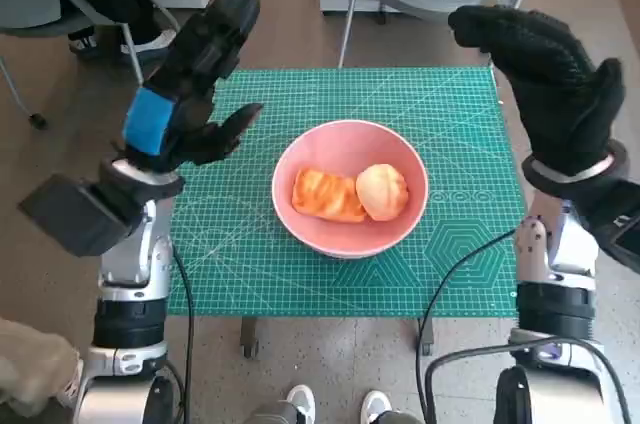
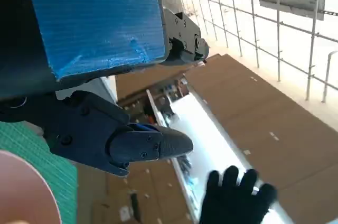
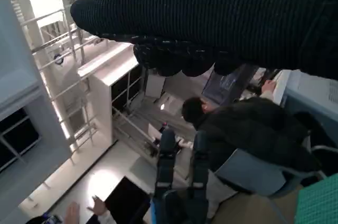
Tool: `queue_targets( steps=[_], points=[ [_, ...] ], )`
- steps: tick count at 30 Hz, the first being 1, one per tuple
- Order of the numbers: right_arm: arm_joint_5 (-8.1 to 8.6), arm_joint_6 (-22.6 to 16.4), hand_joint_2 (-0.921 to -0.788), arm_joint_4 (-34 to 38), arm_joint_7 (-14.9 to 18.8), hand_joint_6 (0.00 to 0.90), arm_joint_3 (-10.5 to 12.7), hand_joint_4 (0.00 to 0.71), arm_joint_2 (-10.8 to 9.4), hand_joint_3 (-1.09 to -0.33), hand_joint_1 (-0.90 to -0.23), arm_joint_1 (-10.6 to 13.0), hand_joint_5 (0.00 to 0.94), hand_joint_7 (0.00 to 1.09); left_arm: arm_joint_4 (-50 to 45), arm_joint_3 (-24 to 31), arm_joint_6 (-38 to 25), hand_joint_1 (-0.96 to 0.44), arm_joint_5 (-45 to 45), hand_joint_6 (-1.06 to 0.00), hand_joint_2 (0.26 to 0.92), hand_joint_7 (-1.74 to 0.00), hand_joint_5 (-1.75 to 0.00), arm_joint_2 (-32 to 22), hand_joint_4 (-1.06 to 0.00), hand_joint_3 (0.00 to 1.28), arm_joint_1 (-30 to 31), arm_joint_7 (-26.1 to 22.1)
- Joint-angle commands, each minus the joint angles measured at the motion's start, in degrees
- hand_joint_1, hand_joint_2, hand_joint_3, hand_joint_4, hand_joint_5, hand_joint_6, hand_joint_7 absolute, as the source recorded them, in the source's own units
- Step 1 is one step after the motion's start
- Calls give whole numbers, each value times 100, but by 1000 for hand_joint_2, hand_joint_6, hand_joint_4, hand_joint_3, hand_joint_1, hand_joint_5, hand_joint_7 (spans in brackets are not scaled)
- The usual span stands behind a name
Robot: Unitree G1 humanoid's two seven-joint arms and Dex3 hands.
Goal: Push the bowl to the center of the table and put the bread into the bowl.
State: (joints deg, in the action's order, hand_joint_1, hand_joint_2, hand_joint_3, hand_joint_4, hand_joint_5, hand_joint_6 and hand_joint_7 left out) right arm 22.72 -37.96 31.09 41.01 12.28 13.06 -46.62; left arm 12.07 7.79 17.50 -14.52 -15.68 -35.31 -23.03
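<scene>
Pink round bowl (image 1: 350, 188) sits mid green cutting mat (image 1: 250, 264) with orange flat bread (image 1: 326, 194) and pale bun (image 1: 382, 191) inside; left hand (image 1: 190, 84) nearer, right hand (image 1: 555, 84) farther, both raised, fingers apart, holding nothing.

Lab or office: person (image 3: 248, 134) at monitor (image 3: 227, 84), cutting mat (image 1: 300, 274).

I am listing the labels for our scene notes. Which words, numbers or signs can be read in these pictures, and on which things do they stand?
None can be read.
Cutting mat: printed lines and small marks, too small to read.
Monitor beside the seated person: blurred.
</scene>
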Motion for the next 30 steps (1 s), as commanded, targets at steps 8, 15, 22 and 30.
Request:
queue_targets(
  steps=[8,15,22,30],
  points=[
    [58,-13,-921,208,39,348,-7,287,-55,-768,-716,-33,1,0,-112,83,0,-591,-222,-5,921,-489,0,17,-160,554,122,-152],
    [139,2,-921,298,100,351,21,293,-62,-762,-717,-107,4,2,-45,124,102,-587,-219,1,921,-497,0,81,-151,562,80,-94],
    [171,-28,-921,480,125,355,31,299,-67,-748,-726,-210,5,4,43,149,269,-590,-135,1,921,-503,-8,151,-144,563,38,4],
    [148,-29,-921,537,89,356,3,301,-90,-742,-730,-275,5,4,209,177,447,-592,-165,1,921,-514,-6,192,-138,560,-39,0]
  ],
)
